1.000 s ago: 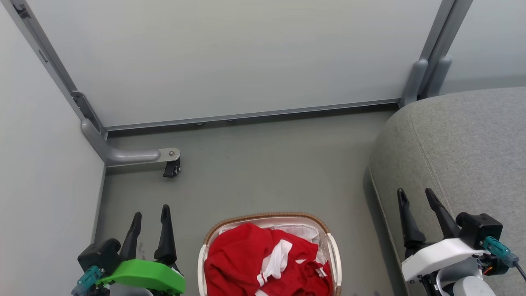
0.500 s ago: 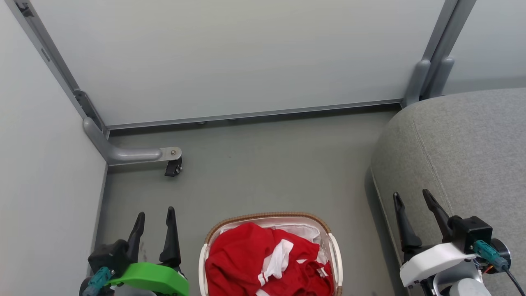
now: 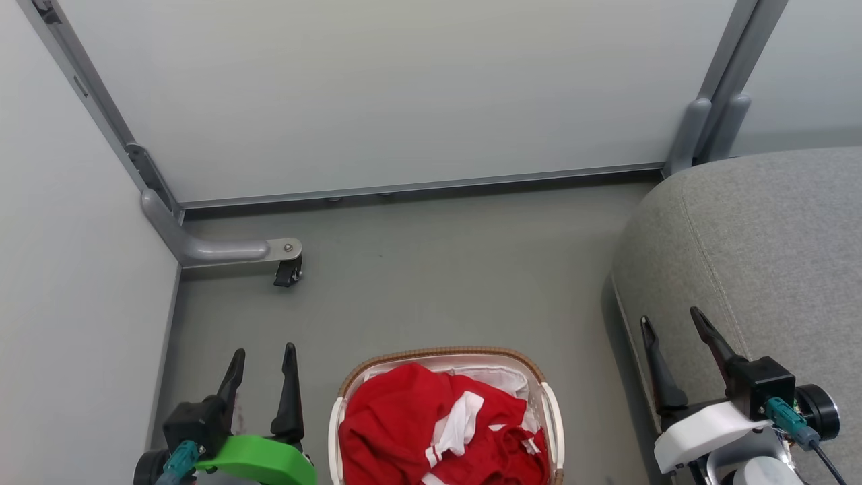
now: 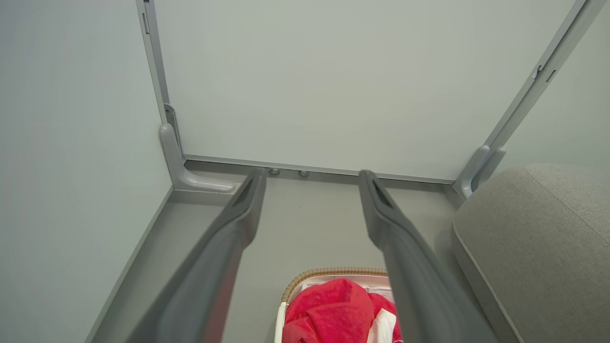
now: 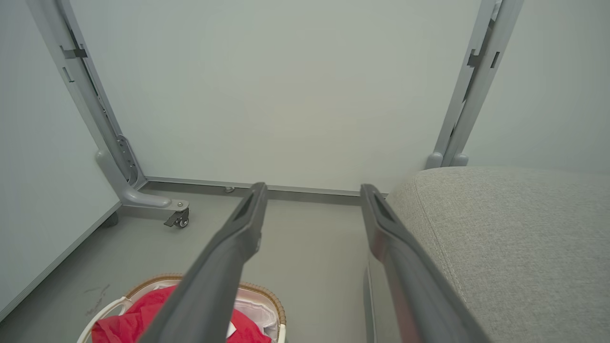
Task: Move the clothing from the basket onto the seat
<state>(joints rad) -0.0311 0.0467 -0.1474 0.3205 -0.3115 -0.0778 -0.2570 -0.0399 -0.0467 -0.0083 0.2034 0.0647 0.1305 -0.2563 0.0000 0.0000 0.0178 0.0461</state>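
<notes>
The clothing (image 3: 417, 424) lies heaped in the basket (image 3: 441, 353), red folds with white panels, and a strip of white liner (image 3: 502, 378) shows bare at the far side. None of it is on the seat (image 3: 774, 256), which stands to the robot's right, apart from the basket across a band of floor (image 3: 438, 269). The task looks to be at its first step: reaching for a garment. The left gripper (image 3: 264, 350) hovers beside the basket's left wall, fingers spread and empty. The right gripper (image 3: 669, 316) hangs by the seat's near edge, fingers likewise spread, holding nothing. The next move probably calls for one arm to swing over the heap, descend and pinch a raised red fold without catching the liner
</notes>
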